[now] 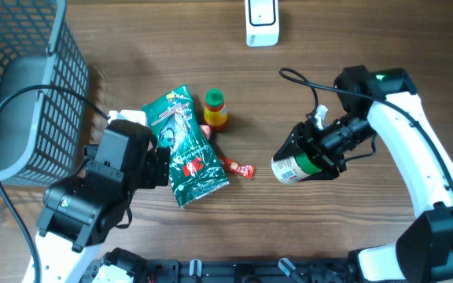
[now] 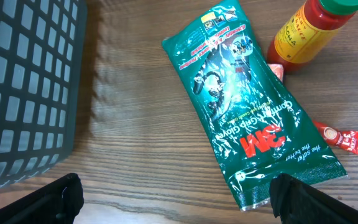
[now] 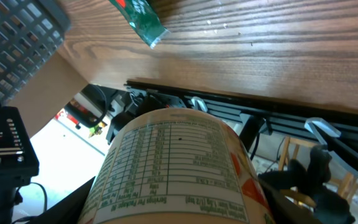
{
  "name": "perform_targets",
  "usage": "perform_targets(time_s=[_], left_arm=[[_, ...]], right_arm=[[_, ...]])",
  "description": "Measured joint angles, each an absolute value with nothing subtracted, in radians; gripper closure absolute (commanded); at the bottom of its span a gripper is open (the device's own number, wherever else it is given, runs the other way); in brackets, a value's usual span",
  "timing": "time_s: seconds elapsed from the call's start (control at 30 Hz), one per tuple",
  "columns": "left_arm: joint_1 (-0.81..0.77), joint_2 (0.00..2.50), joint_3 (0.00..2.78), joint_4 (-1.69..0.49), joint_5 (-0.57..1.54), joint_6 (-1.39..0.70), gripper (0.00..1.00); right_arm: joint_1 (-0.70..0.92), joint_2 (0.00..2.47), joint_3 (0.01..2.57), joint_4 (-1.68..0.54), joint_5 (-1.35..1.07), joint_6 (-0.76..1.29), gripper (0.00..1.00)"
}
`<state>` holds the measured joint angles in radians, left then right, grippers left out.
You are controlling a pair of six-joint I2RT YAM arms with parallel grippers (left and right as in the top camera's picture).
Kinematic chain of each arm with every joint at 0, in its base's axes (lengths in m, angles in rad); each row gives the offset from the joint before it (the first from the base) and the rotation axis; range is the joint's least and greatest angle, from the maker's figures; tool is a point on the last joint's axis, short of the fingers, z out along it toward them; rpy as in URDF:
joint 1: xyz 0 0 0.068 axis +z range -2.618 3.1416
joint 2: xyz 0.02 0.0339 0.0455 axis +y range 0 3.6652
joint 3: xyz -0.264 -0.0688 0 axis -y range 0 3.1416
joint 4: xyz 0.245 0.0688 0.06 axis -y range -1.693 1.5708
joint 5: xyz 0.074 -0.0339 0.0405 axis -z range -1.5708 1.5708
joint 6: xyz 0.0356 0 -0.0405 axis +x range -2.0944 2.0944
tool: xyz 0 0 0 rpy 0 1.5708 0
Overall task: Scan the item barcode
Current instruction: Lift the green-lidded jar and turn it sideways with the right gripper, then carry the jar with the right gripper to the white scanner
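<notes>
A round canister [image 1: 292, 167] with a green and white label lies sideways above the table, my right gripper [image 1: 311, 154] shut on it. In the right wrist view the canister [image 3: 173, 171] fills the frame between the jaws, showing a nutrition table; no barcode shows. A white scanner [image 1: 262, 22] stands at the table's far edge, well apart from the canister. My left gripper [image 2: 176, 200] hangs open over bare wood, with its right finger [image 2: 303, 202] beside the near corner of a green glove packet [image 2: 247, 106].
A grey mesh basket [image 1: 22, 86] stands at the left. Beside the green packet [image 1: 187, 149] are an orange sauce bottle with a green cap [image 1: 215, 108] and a red coffee stick [image 1: 238, 167]. A black cable [image 1: 301, 79] loops over the right arm.
</notes>
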<state>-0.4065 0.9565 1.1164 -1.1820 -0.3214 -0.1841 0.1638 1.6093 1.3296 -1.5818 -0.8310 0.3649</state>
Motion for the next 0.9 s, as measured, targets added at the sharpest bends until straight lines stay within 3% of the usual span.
perform_targets(time_s=[0.37, 0.63, 0.77, 0.9], left_arm=[[-0.407, 0.957, 1.116, -1.182, -0.321, -0.184, 0.00], [-0.406, 0.957, 1.116, -1.182, -0.321, -0.184, 0.00], [-0.406, 0.957, 1.116, -1.182, -0.321, -0.184, 0.00], [-0.406, 0.957, 1.116, -1.182, -0.321, -0.184, 0.00]], right_arm=[[0.237, 1.604, 1.330, -1.533, -0.831, 0.405, 0.43], [0.250, 1.604, 1.329, -1.085, -0.678, 0.445, 0.36], [0.250, 1.604, 1.328, -0.912, -0.560, 0.449, 0.47], [0.250, 1.604, 1.328, -0.808, -0.416, 0.448, 0.39]])
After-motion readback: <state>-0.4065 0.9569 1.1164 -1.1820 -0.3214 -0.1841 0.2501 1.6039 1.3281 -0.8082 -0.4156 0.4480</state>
